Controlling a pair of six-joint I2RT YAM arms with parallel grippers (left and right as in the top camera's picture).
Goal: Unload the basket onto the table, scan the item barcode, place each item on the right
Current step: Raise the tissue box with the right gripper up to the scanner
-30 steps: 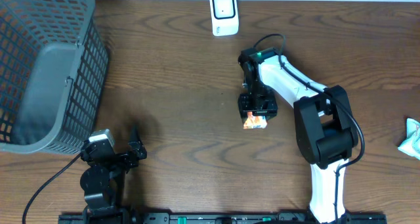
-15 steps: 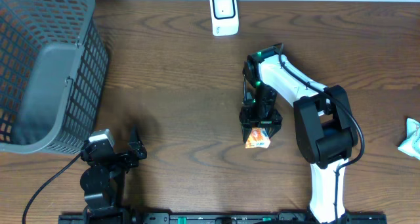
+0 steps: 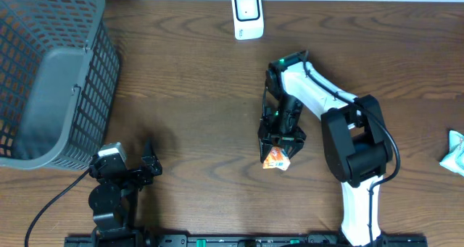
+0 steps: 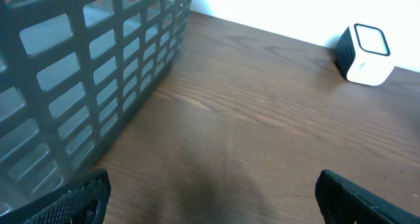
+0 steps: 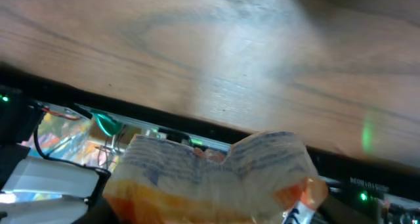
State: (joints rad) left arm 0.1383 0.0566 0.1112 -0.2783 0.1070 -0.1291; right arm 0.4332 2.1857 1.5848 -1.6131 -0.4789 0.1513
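- Grey mesh basket (image 3: pixel 106 72), upper left of the overhead frame, standing on the table.
- Dark brown wooden table (image 3: pixel 188 109).
- Pale teal packet (image 3: pixel 455 151), right edge, partly cut off.

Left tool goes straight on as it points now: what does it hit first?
Probably just bare table: from the left tool, the basket lies left of its line, the scanner right. Depth unclear.
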